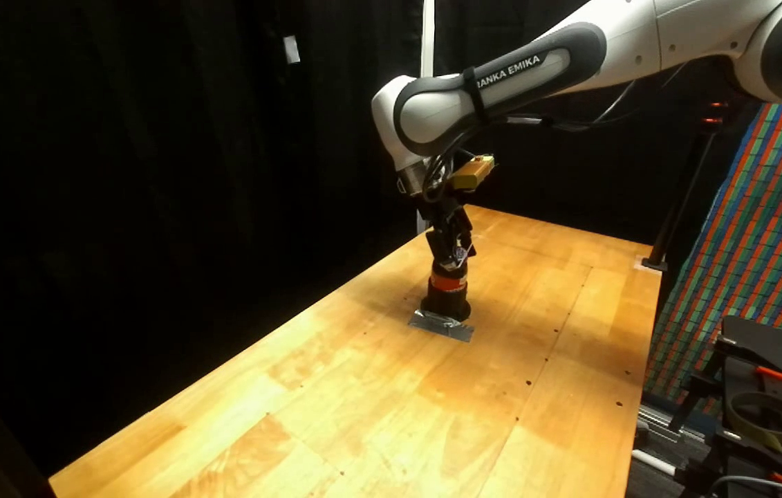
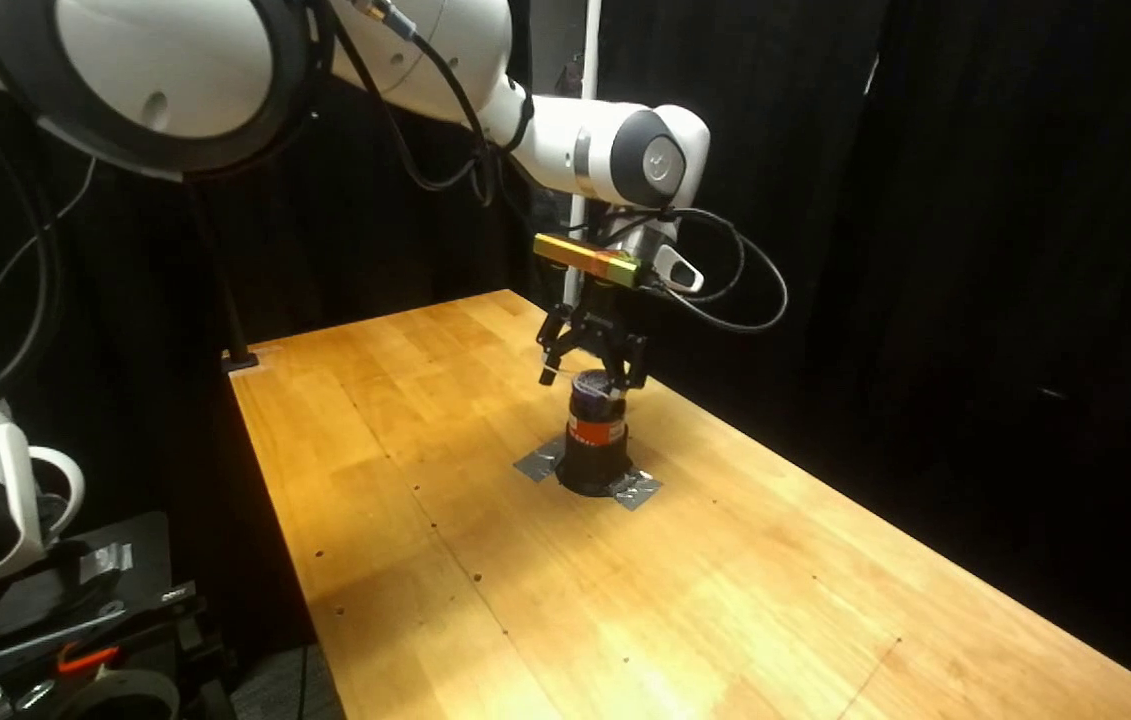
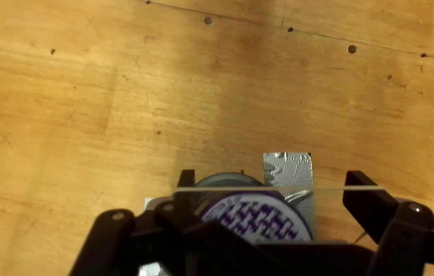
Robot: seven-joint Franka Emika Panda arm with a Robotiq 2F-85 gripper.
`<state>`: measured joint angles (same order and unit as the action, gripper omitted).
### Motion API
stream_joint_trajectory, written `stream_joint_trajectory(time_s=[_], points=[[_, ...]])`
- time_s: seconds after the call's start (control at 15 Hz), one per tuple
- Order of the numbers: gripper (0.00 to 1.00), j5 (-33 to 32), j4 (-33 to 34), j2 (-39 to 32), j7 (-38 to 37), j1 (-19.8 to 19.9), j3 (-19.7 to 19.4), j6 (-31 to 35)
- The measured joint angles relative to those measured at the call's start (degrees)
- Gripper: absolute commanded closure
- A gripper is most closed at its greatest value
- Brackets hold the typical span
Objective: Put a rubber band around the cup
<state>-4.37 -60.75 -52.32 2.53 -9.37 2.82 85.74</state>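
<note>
Cup (image 2: pixel 597 432), orange-red at its middle and dark above and below, stands upright on the wooden bench (image 2: pixel 775 570), strips of silvery tape (image 2: pixel 637 490) at its foot. Over its upper end hangs the end effector (image 2: pixel 590 381), its fingers (image 3: pixel 370 203) spread apart, with a pale rubber band (image 3: pixel 332 188) stretched straight between them. In the wrist view the strand crosses by the cup's top edge; whether it encircles the cup, I cannot tell.
</note>
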Motion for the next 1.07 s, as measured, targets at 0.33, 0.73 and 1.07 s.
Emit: stream_joint_trajectory(time_s=[0.33, 0.73, 1.07], points=[[0.00, 0.0, -12.2, 7.1, -4.5, -1.1, 0.0, 4.8], [0.00, -6.6, -28.0, 13.6, -13.4, -3.0, -1.0, 28.2], [0.00, -13.6, -43.1, 20.1, -25.4, -5.9, -4.1, 49.9]])
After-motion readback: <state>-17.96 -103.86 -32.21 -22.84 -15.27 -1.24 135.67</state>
